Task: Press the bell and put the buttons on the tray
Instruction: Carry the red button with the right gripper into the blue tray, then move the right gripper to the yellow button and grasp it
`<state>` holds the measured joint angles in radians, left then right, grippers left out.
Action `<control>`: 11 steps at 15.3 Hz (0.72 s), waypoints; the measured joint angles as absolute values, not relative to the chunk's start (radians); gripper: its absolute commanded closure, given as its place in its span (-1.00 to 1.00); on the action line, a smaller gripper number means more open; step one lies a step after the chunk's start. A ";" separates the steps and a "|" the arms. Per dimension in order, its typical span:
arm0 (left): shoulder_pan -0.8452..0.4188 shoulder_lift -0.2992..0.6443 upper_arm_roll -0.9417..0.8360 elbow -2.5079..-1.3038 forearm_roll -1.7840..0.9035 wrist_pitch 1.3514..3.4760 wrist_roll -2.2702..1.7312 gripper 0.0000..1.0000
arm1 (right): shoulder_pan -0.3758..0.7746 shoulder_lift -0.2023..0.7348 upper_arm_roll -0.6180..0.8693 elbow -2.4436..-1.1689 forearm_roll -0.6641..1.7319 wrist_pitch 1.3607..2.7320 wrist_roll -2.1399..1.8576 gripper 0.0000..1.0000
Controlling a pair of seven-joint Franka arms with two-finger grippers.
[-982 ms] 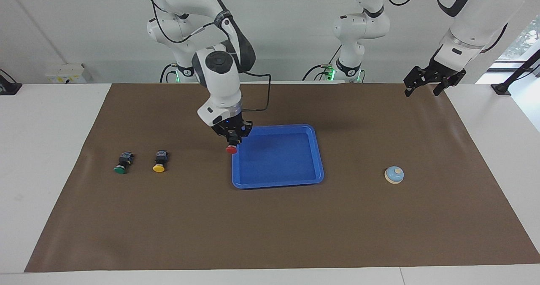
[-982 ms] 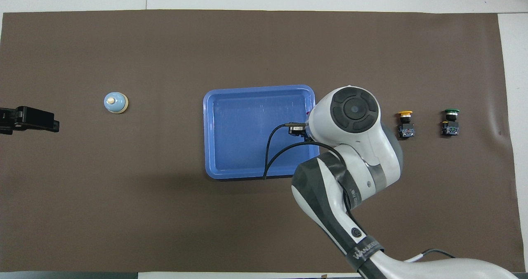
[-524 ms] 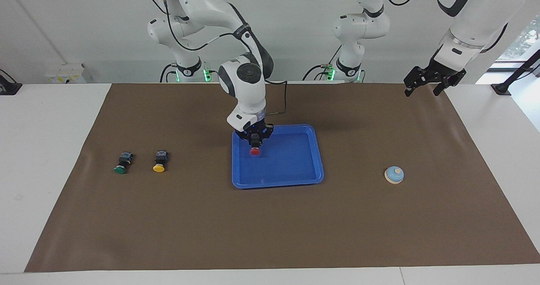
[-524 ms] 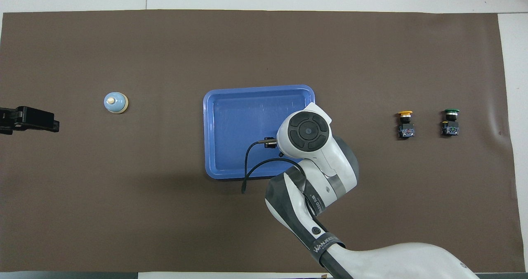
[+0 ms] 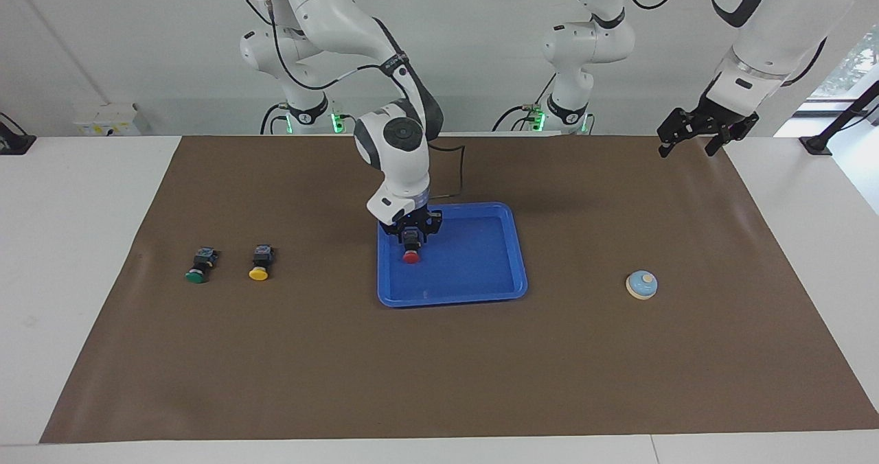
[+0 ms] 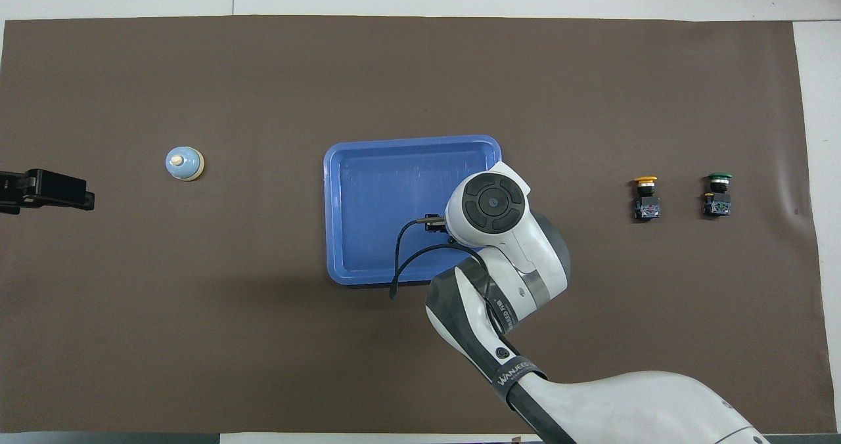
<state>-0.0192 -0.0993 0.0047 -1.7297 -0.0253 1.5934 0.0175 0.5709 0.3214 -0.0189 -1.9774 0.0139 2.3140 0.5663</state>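
Observation:
The blue tray (image 5: 474, 265) (image 6: 381, 201) lies mid-table. My right gripper (image 5: 411, 239) is low over the tray's corner nearest the right arm's base, right at the black body of the red button (image 5: 411, 257). The button's cap points away from the robots and is down at the tray floor. In the overhead view the right wrist hides both. The yellow button (image 5: 260, 263) (image 6: 646, 198) and green button (image 5: 198, 268) (image 6: 718, 194) lie on the mat toward the right arm's end. The bell (image 5: 641, 285) (image 6: 184, 163) stands toward the left arm's end. My left gripper (image 5: 687, 149) (image 6: 46, 191) waits open, raised.
A brown mat (image 5: 439, 368) covers most of the white table. The right arm's cable (image 6: 407, 260) loops over the tray's edge nearest the robots. The left arm hangs over the middle of the mat's edge at its own end.
My right gripper carried the red button from the tray's rim in over the tray, then sank until the button reached the tray floor. The left arm has not moved.

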 measured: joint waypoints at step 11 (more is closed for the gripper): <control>-0.019 -0.099 0.005 -1.730 -0.025 1.593 0.017 -1.00 | 0.273 0.160 -0.041 -1.885 0.009 2.035 0.391 -1.00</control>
